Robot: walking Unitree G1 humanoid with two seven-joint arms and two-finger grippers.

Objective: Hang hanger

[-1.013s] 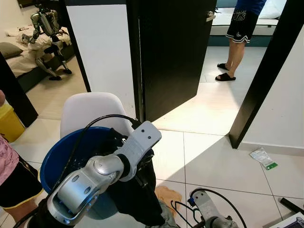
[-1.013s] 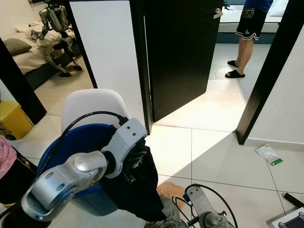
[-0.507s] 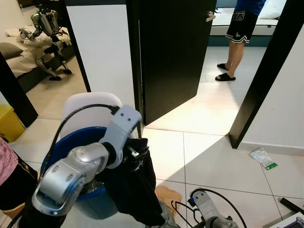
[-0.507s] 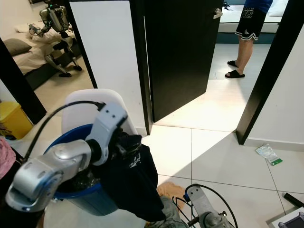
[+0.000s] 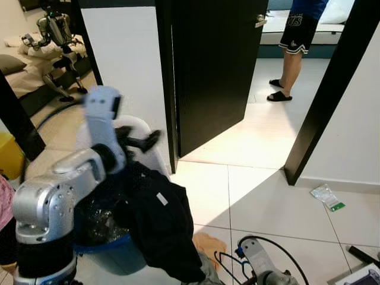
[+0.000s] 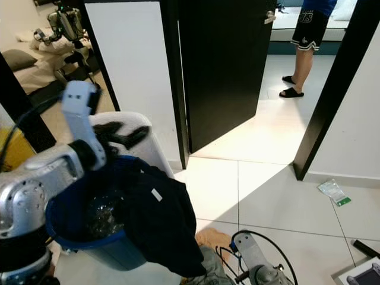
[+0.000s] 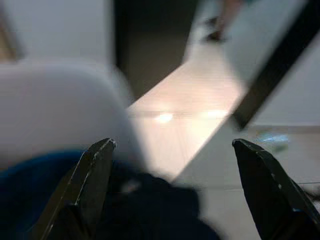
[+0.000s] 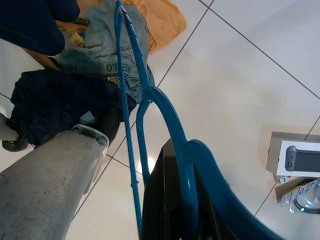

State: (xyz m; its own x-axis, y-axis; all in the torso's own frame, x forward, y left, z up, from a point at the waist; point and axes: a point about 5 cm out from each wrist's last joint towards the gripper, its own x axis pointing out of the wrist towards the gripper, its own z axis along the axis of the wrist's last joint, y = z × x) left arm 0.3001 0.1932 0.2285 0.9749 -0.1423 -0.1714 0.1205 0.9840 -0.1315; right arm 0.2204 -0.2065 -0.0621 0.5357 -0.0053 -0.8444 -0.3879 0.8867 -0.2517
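Glossy pale floor tiles (image 5: 267,196) mirror the doorway light. The blue hanger (image 8: 170,130) looks like smooth coated wire with a slight sheen. The dark garment (image 5: 160,228) is soft matt cloth, draped over a glossy blue plastic bucket (image 6: 95,246). The white chair (image 6: 151,142) is smooth matt plastic; the door (image 5: 214,65) satin black.

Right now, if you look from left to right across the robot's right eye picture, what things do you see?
Left gripper raised over the blue bucket → dark garment hanging over its rim → open black door → person standing in the far room → small packet on the floor.
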